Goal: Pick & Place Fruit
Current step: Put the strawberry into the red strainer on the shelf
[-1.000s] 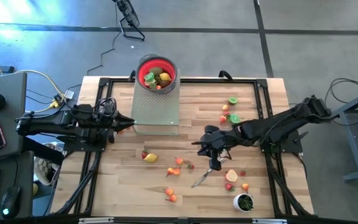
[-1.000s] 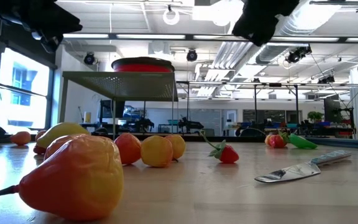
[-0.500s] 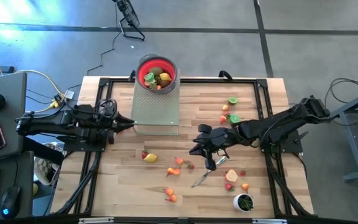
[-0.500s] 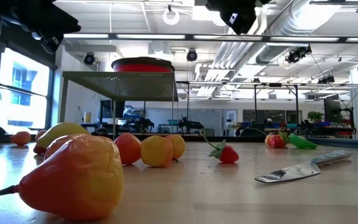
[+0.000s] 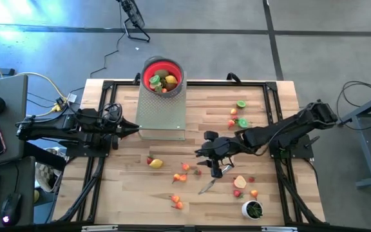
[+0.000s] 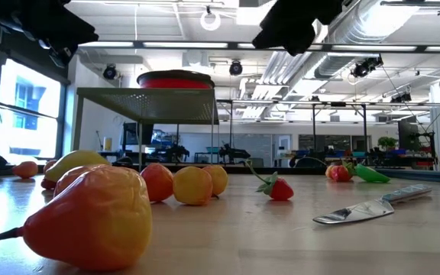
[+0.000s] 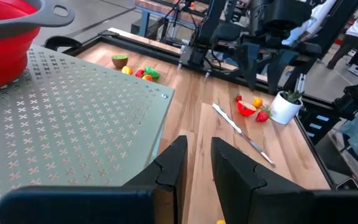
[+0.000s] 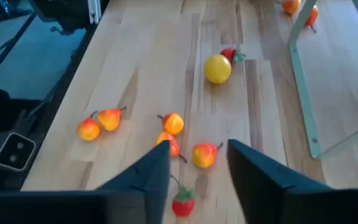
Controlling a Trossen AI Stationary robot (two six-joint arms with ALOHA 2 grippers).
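1. Between our right gripper (image 8: pixel 194 171)'s parted fingers, in the right wrist view, lie a small orange-red pear (image 8: pixel 204 155) and a strawberry (image 8: pixel 183 205); nothing is held, and the jaws stand apart above the table (image 5: pixel 198 106).
2. Just beyond those two, more fruit clusters close: two orange pieces (image 8: pixel 171 123), then a pair of pears (image 8: pixel 99 124) farther off, and a lemon (image 8: pixel 217 68) with a red piece beside it.
3. From above, the right gripper (image 5: pixel 211 154) hangs over mid-table, with the knife (image 5: pixel 209 182) just beside it and a halved fruit (image 5: pixel 239 182) near.
4. Our left gripper (image 7: pixel 197 168) waits at the table's left edge beside the perforated stand (image 5: pixel 161 109), fingers close together with a narrow gap and nothing between them.
5. Atop that stand sits the red bowl (image 5: pixel 163 74), already holding several fruits.
6. Risks, as we judge them:
   - The pear and strawberry lie so near each other that closing could catch both, or pinch one and flick the other away.
   - Round pieces may roll if a fingertip lands off-centre.
   - A descent drifting sideways could strike the knife.
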